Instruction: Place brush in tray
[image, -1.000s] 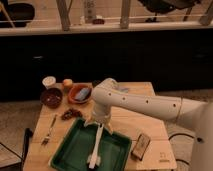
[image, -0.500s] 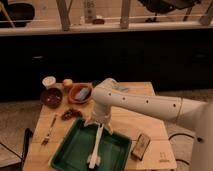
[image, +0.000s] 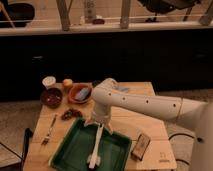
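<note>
The green tray (image: 75, 148) lies at the front of the wooden table. The white brush (image: 95, 148) lies inside it, running front to back, its wider end near the tray's front rim. My gripper (image: 99, 123) hangs over the tray's back edge, right at the brush's upper handle end. The white arm (image: 145, 102) reaches in from the right.
A thin metal fork (image: 49, 130) lies left of the tray. Behind it are a dark red bowl (image: 51, 97), an orange-brown bowl with a blue item (image: 80, 93), a white cup (image: 49, 81), an orange fruit (image: 67, 83) and a dark snack (image: 71, 114). A brown packet (image: 140, 145) lies right of the tray.
</note>
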